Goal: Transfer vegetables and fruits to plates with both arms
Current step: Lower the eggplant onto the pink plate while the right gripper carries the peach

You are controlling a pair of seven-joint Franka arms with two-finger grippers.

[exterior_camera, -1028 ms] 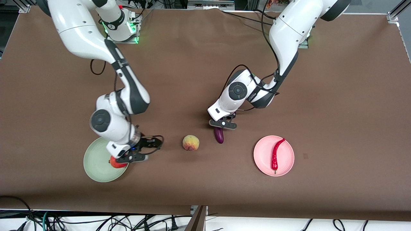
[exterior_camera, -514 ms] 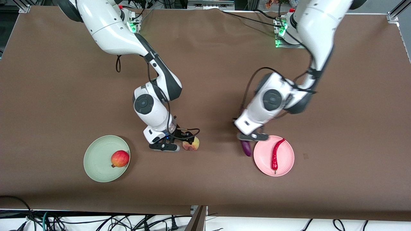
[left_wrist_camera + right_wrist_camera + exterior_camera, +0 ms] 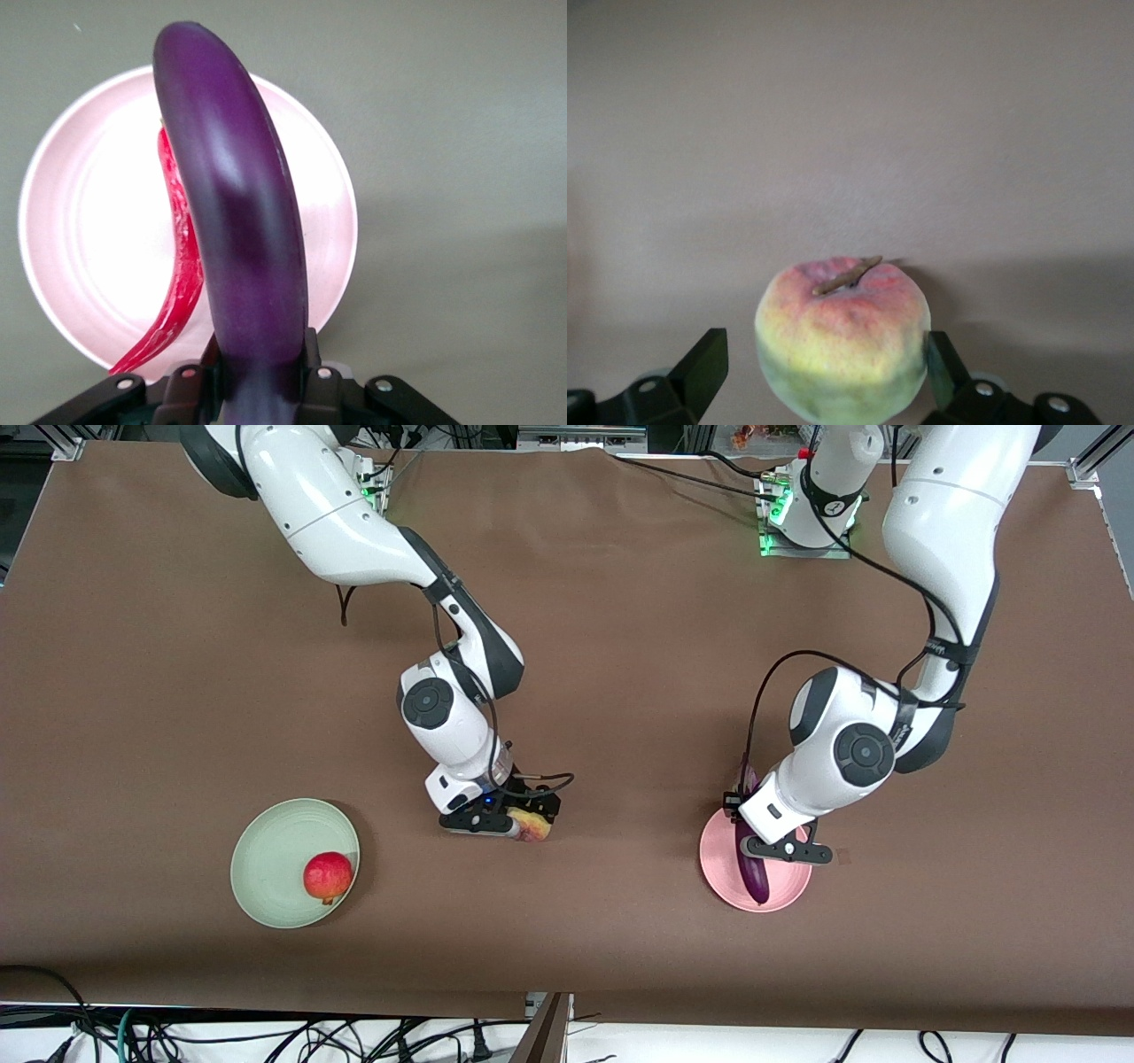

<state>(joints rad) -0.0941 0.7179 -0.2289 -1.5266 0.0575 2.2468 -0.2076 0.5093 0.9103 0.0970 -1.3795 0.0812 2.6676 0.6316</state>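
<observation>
My left gripper (image 3: 764, 852) is shut on the purple eggplant (image 3: 755, 879) and holds it over the pink plate (image 3: 716, 861). In the left wrist view the eggplant (image 3: 235, 204) is clamped in that gripper (image 3: 260, 356) above the plate (image 3: 89, 221), where the red chili pepper (image 3: 182, 266) lies. My right gripper (image 3: 518, 825) is low over the peach (image 3: 535, 830) on the table. In the right wrist view this gripper (image 3: 824, 354) is open, with the peach (image 3: 842, 341) between its fingers. The pomegranate (image 3: 328, 875) lies on the green plate (image 3: 270, 846).
Bare brown table surface lies between the two plates and around them. The table's front edge and loose cables (image 3: 266, 1036) run along the side nearest the front camera. Both arm bases (image 3: 797, 514) stand at the table's back edge.
My left gripper has carried the eggplant from beside the pink plate to over it. My right gripper has shifted over the peach, so its fingers now flank it. The pomegranate shifted slightly on its plate.
</observation>
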